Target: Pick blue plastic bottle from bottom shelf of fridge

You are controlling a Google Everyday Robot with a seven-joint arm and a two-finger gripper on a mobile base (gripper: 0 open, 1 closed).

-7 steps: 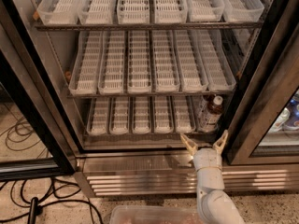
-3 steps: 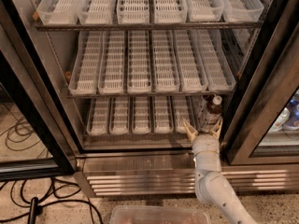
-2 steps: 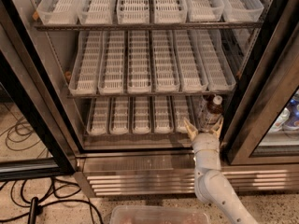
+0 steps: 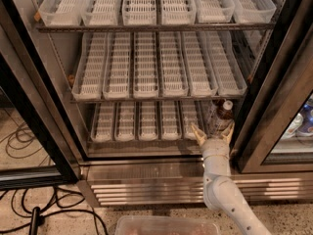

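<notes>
The blue plastic bottle (image 4: 223, 115), which looks brown with a white cap, stands upright at the right end of the bottom shelf (image 4: 142, 122) of the fridge (image 4: 63, 77). My gripper (image 4: 213, 132) is at the shelf's front edge, just below and in front of the bottle. It is open, with one finger (image 4: 197, 132) left of the bottle's base and the other at the right of it. The fingers do not close on the bottle. A pale, clear shape just left of the bottle may be its twin; I cannot tell.
The two upper tray rows (image 4: 156, 67) hold nothing. The black door frame (image 4: 266, 97) stands close on the right of my arm. The neighbouring unit with blue items (image 4: 304, 122) is at far right. Cables (image 4: 29, 214) lie on the floor at left. A clear bin (image 4: 166, 225) sits at the bottom.
The gripper has moved forward to the bottle's base. Over the last second it has hardly moved. The bottle has not moved.
</notes>
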